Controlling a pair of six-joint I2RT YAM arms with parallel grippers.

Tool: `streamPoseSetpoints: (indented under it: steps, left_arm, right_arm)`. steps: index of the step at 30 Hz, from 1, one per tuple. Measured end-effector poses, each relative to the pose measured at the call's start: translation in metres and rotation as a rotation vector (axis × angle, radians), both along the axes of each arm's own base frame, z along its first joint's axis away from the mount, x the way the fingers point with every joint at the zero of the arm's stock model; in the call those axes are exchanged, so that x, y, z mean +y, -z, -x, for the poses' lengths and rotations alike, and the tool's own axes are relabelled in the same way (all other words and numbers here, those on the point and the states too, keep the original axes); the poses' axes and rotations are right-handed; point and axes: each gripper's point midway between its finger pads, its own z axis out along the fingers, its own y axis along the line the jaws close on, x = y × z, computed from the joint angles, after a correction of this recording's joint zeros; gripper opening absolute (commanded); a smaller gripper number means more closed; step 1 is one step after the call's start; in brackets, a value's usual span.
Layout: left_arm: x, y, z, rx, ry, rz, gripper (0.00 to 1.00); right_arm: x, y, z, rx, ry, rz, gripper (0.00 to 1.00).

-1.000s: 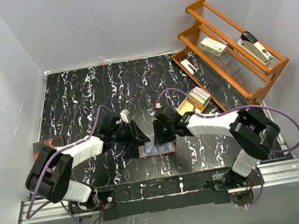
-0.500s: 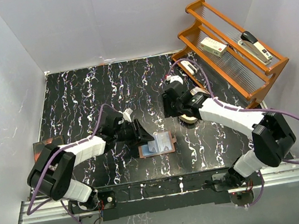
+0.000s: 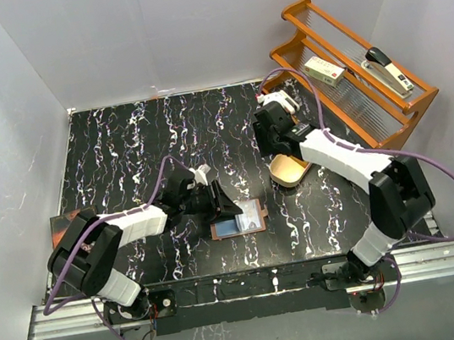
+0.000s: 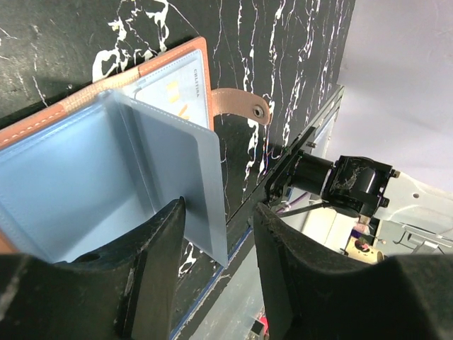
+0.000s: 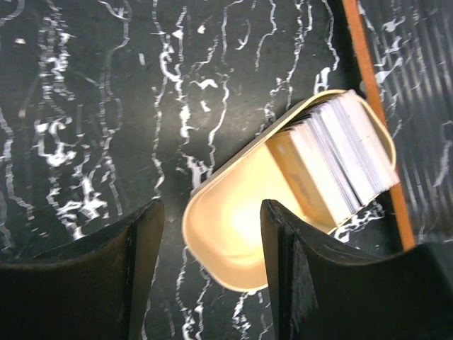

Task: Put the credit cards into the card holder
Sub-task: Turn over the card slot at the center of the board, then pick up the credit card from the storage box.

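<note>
The card holder [image 3: 251, 218] lies open on the black marbled table, near the front middle. In the left wrist view its reddish-brown leather edge [image 4: 78, 99], snap tab [image 4: 241, 106] and clear pockets show, with a pale card with gold lettering [image 4: 173, 85] inside one pocket. One clear pocket flap [image 4: 177, 177] stands up against the left finger of my open left gripper [image 4: 219, 241], which is low at the holder's left side [image 3: 219, 201]. My right gripper [image 3: 272, 139] hangs open [image 5: 212, 212] over the tan dish [image 5: 226, 241], where more credit cards [image 5: 340, 159] stand on edge in a stack.
The tan dish [image 3: 288, 169] sits right of centre. A wooden rack [image 3: 351, 83] with a stapler [image 3: 390, 69] and small boxes stands at the back right, its orange base edge [image 5: 371, 92] just beside the dish. A dark booklet [image 3: 70, 219] lies at the table's left edge.
My right gripper has left the card holder, moved back and to the right over the dish, and opened wider. My left gripper has edged closer to the holder's flap.
</note>
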Motion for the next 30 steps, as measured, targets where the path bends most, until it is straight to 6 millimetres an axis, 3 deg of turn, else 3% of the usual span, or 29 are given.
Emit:
streamPoseSetpoints:
  steps: [10, 23, 30]
  left_arm:
    - [-0.006, 0.002, -0.002, 0.003, 0.006, 0.022, 0.44]
    - [-0.014, 0.008, 0.000, 0.020, 0.038, 0.023, 0.47]
    - [-0.006, 0.002, 0.001, -0.024, 0.036, -0.020, 0.47]
  right_arm:
    - [-0.037, 0.040, -0.026, 0.063, 0.007, 0.274, 0.61]
    - [-0.072, 0.068, -0.029, 0.143, 0.004, 0.490, 0.63]
    - [-0.080, 0.067, -0.030, 0.148, -0.003, 0.542, 0.59]
